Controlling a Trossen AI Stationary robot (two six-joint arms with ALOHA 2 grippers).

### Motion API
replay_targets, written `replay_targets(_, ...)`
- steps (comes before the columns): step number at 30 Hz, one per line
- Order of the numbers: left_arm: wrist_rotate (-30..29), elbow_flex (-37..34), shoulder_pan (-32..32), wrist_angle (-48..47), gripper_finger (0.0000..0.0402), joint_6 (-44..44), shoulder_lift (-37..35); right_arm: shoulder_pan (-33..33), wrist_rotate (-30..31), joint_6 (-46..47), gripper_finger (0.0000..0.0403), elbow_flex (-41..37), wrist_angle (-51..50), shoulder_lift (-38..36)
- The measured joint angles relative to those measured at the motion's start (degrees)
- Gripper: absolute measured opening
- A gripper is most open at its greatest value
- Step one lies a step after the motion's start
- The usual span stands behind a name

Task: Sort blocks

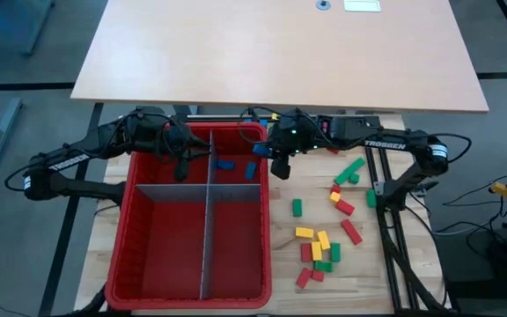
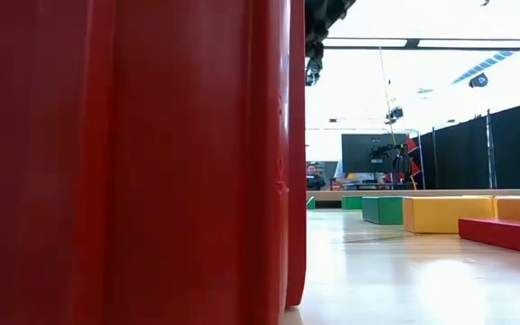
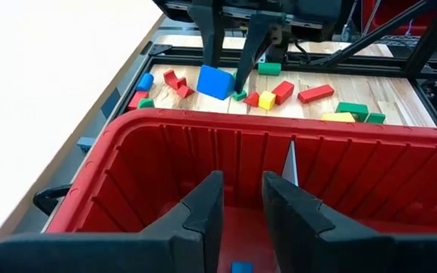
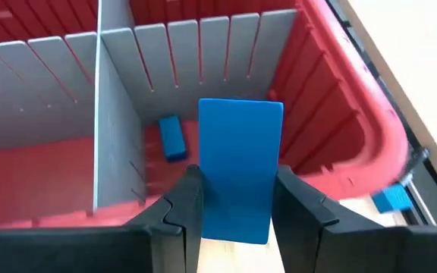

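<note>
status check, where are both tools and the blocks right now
Right tool shut on flat blue rectangular block beside red plastic bin's rim. Left tool open, empty, over bin's far-left compartment. Two blue blocks in far-right compartment. Nothing blocking.

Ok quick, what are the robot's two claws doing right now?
Left gripper: open, empty, over the red bin.
Right gripper: shut on a blue block.

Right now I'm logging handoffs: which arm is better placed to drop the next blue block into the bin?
Right. The right gripper is shut on a blue block at the red bin edge, by the compartment holding blue blocks. The left gripper hangs open inside the bin.
</note>
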Motion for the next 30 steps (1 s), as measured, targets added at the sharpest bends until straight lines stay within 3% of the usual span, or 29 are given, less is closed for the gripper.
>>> replay_targets(9,0.0,0.0,0.0,0.0,0.0091,0.0,0.0,0.5,-1.1,-1.7,0.0113,5.9,0.0,8.3)
replay_targets(15,0.0,0.0,0.0,-0.1,0.0089,0.0,0.0,0.6,-3.6,-2.2,0.0209,7.0,1.4,9.4)
replay_targets(19,0.0,0.0,0.0,-0.1,0.0084,0.4,0.0,0.6,-3.4,-2.4,0.0248,7.0,1.5,8.4)
replay_targets(22,0.0,0.0,0.0,-0.1,0.0085,0.4,0.0,0.6,-0.7,-3.8,0.0260,7.0,0.2,7.0)
replay_targets(27,0.0,0.0,0.0,-1.1,0.0092,0.0,0.0,-1.6,8.9,-7.6,0.0253,7.0,-7.5,3.2)
replay_targets(30,0.0,0.0,0.0,-2.3,0.0095,0.0,0.0,-4.3,10.0,-7.7,0.0244,6.8,-11.7,1.0)
